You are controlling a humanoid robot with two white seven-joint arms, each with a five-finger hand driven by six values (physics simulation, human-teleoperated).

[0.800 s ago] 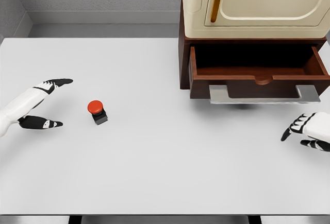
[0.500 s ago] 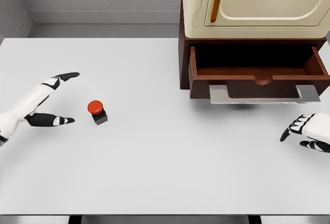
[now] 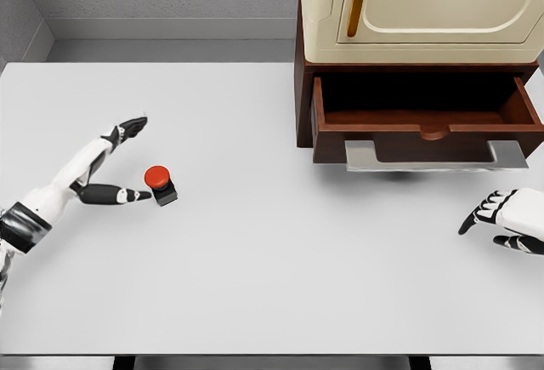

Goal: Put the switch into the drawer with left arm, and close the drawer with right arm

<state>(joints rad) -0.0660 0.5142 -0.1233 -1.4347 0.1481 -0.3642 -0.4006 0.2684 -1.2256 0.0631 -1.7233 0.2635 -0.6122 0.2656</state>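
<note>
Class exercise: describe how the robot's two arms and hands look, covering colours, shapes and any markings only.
The left hand has a white back, slim black fingers and small white patches at the knuckles. Its forearm is a smooth white tube with a dark grey band near the picture edge. The right hand matches: white back, black fingers. No cables show.

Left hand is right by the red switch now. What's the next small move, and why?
Probably close the left hand on the switch. Its fingers are spread, one tip at the switch's left side and another beyond it, and the switch sits on the table, not yet held. The drawer already stands open, and the right hand waits near it.
</note>
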